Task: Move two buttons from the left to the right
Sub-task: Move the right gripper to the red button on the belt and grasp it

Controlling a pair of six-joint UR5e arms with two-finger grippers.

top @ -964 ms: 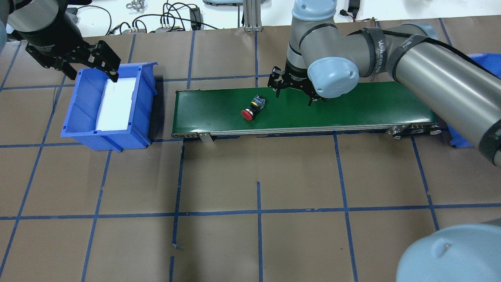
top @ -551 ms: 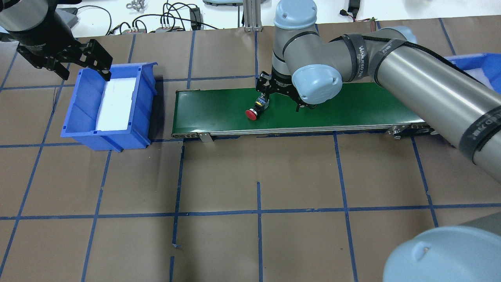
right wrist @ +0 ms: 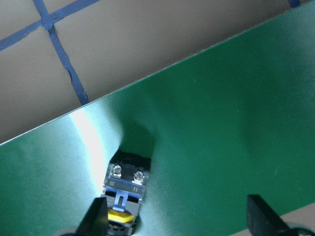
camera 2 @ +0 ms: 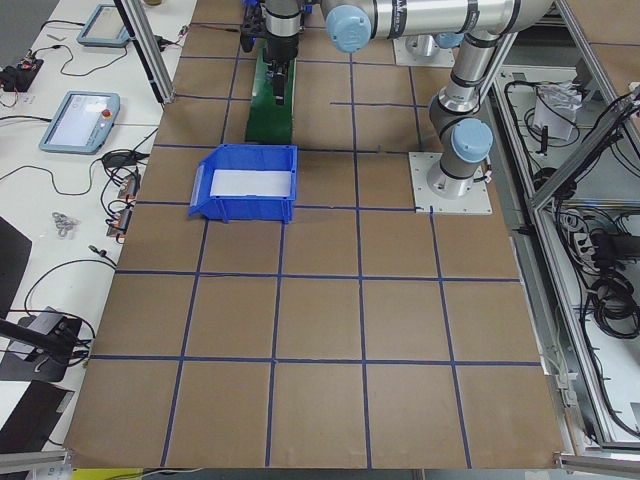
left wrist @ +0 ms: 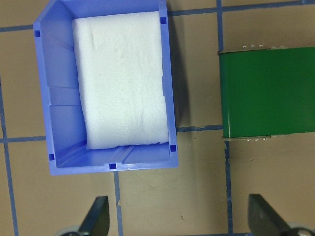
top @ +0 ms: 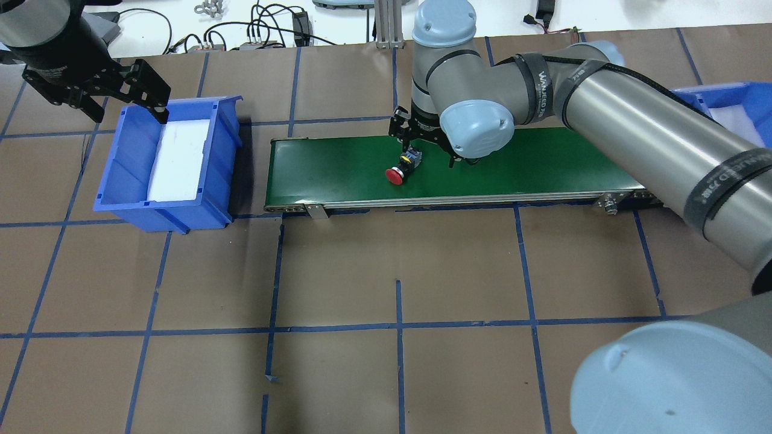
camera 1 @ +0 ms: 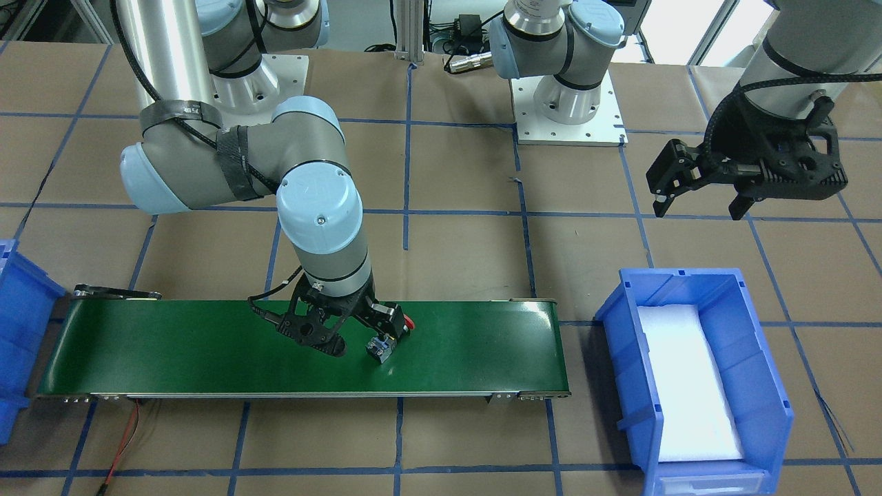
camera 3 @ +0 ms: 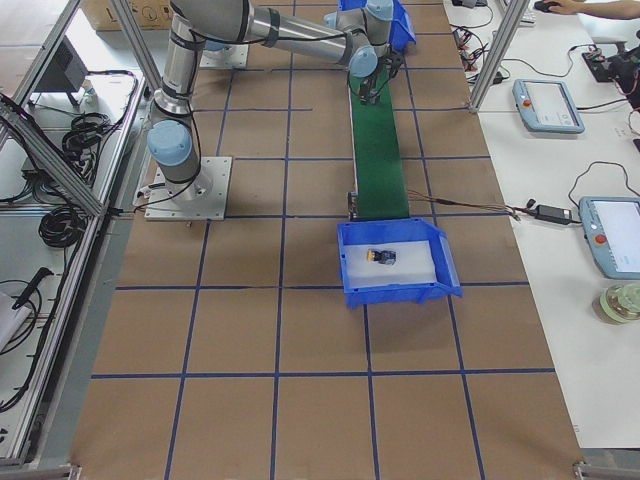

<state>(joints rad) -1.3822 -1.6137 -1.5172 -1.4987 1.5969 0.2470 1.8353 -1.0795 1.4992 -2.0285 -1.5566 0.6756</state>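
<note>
A button with a red cap (top: 395, 175) and a dark body lies on the green conveyor belt (top: 543, 163), also seen from the front (camera 1: 381, 348). My right gripper (top: 428, 155) is open and low over the belt. In the right wrist view the button's body (right wrist: 123, 189) lies between the fingers, close to one fingertip (right wrist: 97, 216). The yellow-capped button (camera 3: 381, 257) lies on white foam in the right blue bin (camera 3: 350, 280). My left gripper (top: 123, 105) is open and empty above the far rim of the left blue bin (top: 120, 169).
The left bin (camera 1: 620, 358) holds only a white foam pad (top: 178, 160). The right bin's corner (top: 733, 102) shows behind my right arm. Cables and parts lie beyond the table's far edge. Blue tape lines grid the brown table cover.
My right gripper moved left along the belt and lowered around the red-capped button. The button drifted a little right on the belt. My left gripper shifted slightly left and back.
</note>
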